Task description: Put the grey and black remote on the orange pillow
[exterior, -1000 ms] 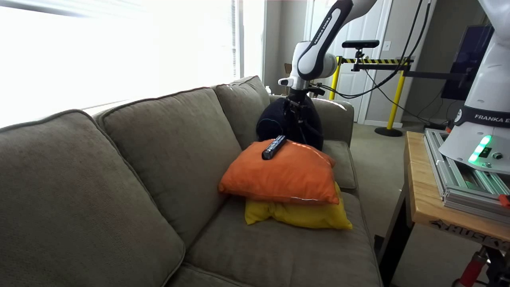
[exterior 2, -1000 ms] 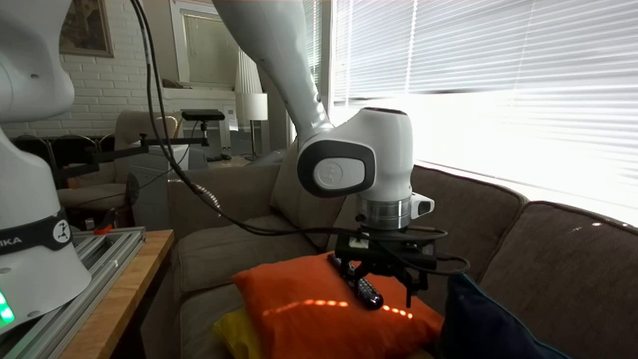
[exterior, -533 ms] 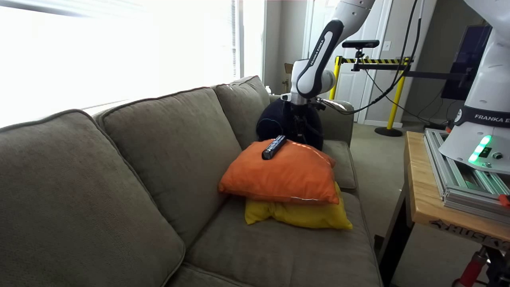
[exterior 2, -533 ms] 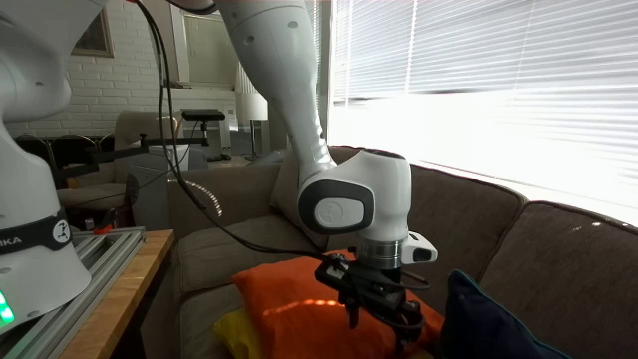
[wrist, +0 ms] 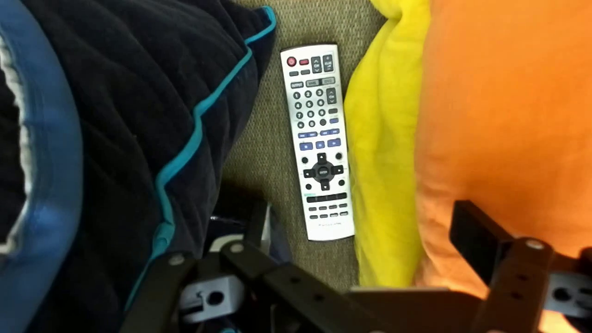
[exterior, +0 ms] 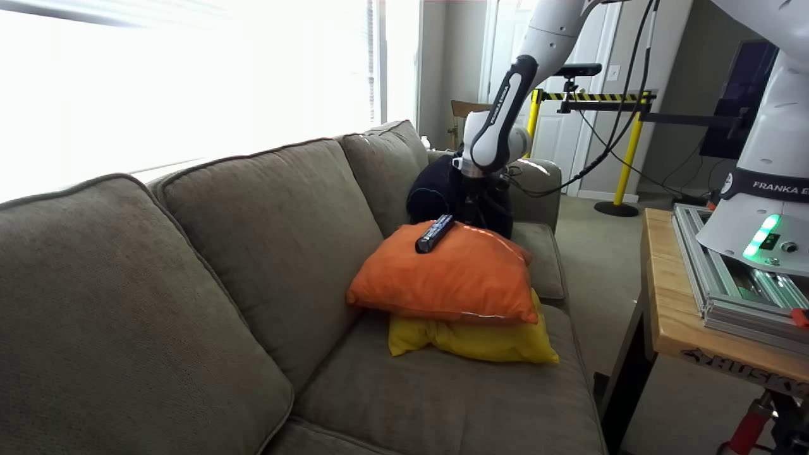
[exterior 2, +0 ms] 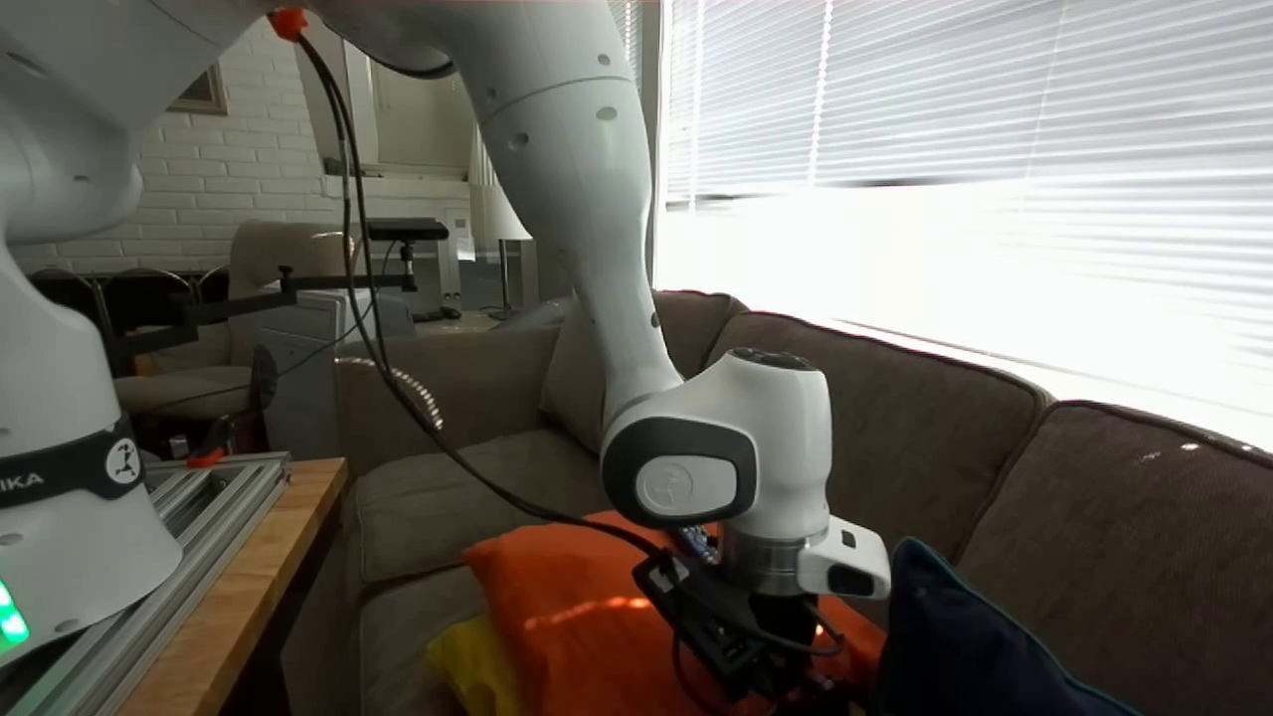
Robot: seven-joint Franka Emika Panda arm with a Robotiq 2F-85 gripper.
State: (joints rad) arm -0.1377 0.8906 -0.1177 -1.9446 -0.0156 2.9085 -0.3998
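Observation:
The grey and black remote lies face up on the sofa seat in the wrist view, in the gap between the navy pillow and the yellow pillow. It is hidden in both exterior views. The plump orange pillow rests on the yellow one and also shows in both exterior views. My gripper is open and empty. Its fingers stand wide apart above the gap, one by the navy pillow, one over the orange pillow's edge. In an exterior view the gripper is dark against the navy pillow.
A second, black remote lies on top of the orange pillow. The sofa backrest runs along the window side. The robot's wooden bench stands in front of the sofa. Cables hang from the arm.
The arm has come down, lowering the gripper beside the orange pillow near the navy pillow, and the gripper has turned. The pillows and the black remote have not moved.

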